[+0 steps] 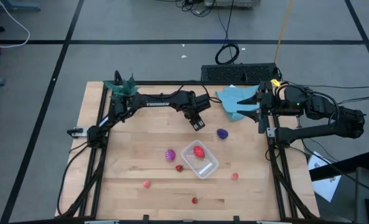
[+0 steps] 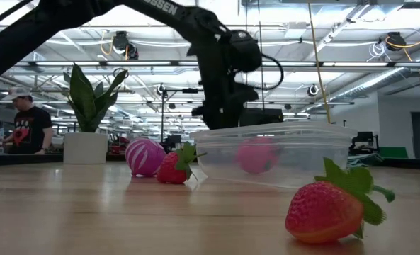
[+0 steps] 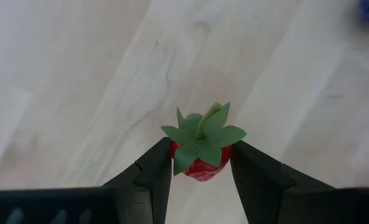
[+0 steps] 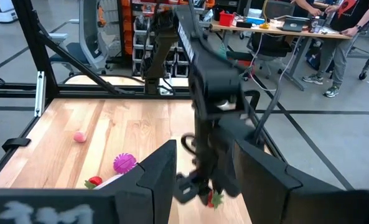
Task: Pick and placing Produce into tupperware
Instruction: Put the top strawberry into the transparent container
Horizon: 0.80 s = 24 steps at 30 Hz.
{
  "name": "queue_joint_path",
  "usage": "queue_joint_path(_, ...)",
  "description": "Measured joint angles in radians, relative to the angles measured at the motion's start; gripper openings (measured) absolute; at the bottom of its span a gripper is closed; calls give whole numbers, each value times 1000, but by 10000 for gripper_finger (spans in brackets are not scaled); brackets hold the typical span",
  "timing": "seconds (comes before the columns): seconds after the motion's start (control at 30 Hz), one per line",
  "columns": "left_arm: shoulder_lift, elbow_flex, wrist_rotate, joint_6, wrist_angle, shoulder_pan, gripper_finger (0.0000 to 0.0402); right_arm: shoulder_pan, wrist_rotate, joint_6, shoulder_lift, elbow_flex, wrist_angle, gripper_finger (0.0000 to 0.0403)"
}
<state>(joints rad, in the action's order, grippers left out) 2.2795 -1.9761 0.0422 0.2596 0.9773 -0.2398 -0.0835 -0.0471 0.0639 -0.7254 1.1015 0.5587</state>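
My left gripper [image 1: 198, 124] hangs over the middle of the table, behind the tupperware, shut on a small red strawberry [image 3: 200, 169] with a green leafy cap. The clear tupperware [image 1: 210, 163] stands on the table with a larger red piece [image 1: 198, 151] inside. On the wood lie a dark purple fruit [image 1: 222, 132], a magenta striped one [image 1: 169, 154], a red strawberry [image 1: 179, 168], two pink berries [image 1: 147, 183] [image 1: 234, 176] and a red berry [image 1: 195, 200]. My right gripper [image 4: 204, 168] waits open and raised at the table's right edge. My left gripper pinches the strawberry's two opposite sides [image 3: 224, 163] between its two fingers, just under the leafy cap [image 3: 203, 134]. The fingers come from above, pointing steeply down. The strawberry [image 4: 213, 198] sits cap up at the fingertips, lifted clear of the table.
A blue cloth [image 1: 237, 99] lies at the table's far right, by my right gripper. A green potted plant [image 1: 122, 85] stands at the far left corner. A black frame [image 1: 100, 155] borders the table. Bare wood lies around the fruit.
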Motion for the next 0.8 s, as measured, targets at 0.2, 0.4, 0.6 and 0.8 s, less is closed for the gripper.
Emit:
queue_joint_path(0.2, -29, -139, 3, 13, 229, 24, 150, 0, 0, 0, 0, 0, 1, 151)
queue_joint_path(0.4, -39, -294, -1, 77, 401, 130, 150, 0, 0, 0, 1, 0, 8, 151)
queue_joint_path(0.6, -39, -342, -18, 197, 463, 279, 150, 0, 0, 0, 1, 0, 7, 151)
queue_joint_path(0.8, -39, -342, 1, 344, 450, 421, 150, 0, -3, 0, 1, 0, 7, 151)
